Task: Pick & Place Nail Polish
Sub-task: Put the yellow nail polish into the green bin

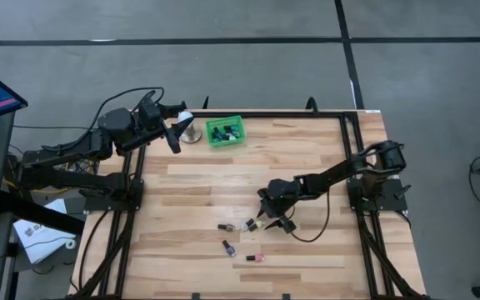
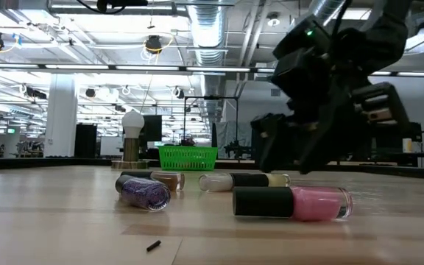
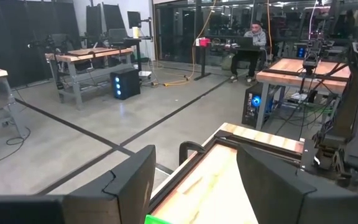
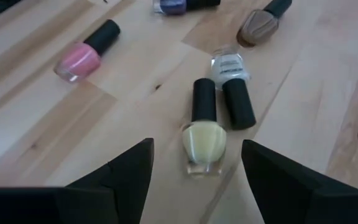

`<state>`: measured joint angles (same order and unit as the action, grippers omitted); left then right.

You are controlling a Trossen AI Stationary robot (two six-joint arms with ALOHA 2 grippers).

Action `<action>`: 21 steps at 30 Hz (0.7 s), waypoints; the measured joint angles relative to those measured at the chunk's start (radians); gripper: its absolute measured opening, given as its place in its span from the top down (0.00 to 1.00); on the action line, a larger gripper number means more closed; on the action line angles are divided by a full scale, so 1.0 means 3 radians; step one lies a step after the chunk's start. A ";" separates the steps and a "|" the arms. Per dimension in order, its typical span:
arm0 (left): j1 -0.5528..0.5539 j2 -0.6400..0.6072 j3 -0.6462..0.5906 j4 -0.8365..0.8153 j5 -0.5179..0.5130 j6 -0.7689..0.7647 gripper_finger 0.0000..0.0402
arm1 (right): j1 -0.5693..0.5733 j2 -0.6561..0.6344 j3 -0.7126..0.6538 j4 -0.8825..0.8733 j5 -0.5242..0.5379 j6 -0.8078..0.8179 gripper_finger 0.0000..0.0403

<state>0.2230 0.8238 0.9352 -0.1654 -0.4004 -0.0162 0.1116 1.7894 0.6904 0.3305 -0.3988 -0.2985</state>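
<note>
Several nail polish bottles lie on their sides on the wooden table near its front. A cream bottle (image 4: 204,140) and a clear one (image 4: 232,87) lie side by side, with a pink one (image 4: 86,55), a purple one (image 4: 178,5) and a tan one (image 4: 263,22) around them. My right gripper (image 4: 194,149) is open just above the table (image 1: 269,223), with its fingers on either side of the cream bottle and not touching it. More bottles sit in the green basket (image 1: 225,131). My left gripper (image 1: 174,137) is open and empty at the far left, beside the basket.
A white bulb-shaped thing on a round base (image 1: 188,129) stands just left of the green basket, close to my left gripper. In the low view the pink bottle (image 2: 293,202) and the purple glitter bottle (image 2: 144,193) lie nearest the front edge. A person sits at a desk in the room behind (image 3: 253,37).
</note>
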 joint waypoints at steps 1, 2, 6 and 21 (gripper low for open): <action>0.0000 0.0000 0.0000 -0.0001 0.0000 0.0000 0.45 | 0.0000 0.0022 0.0013 -0.0008 0.0002 0.0000 0.42; 0.0000 0.0000 0.0000 -0.0001 0.0000 0.0000 0.45 | -0.0001 0.0049 0.0029 -0.0011 0.0009 0.0000 0.42; 0.0000 0.0000 0.0000 -0.0015 0.0002 0.0000 0.45 | 0.0000 0.0209 0.0094 0.0005 0.0015 -0.0033 0.42; 0.0000 0.0000 0.0000 -0.0079 0.0013 0.0000 0.45 | 0.0123 0.0479 0.0263 0.0027 0.0323 0.0311 0.64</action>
<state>0.2230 0.8238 0.9352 -0.1892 -0.3965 -0.0162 0.1486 1.9332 0.7692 0.3385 -0.3019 -0.2052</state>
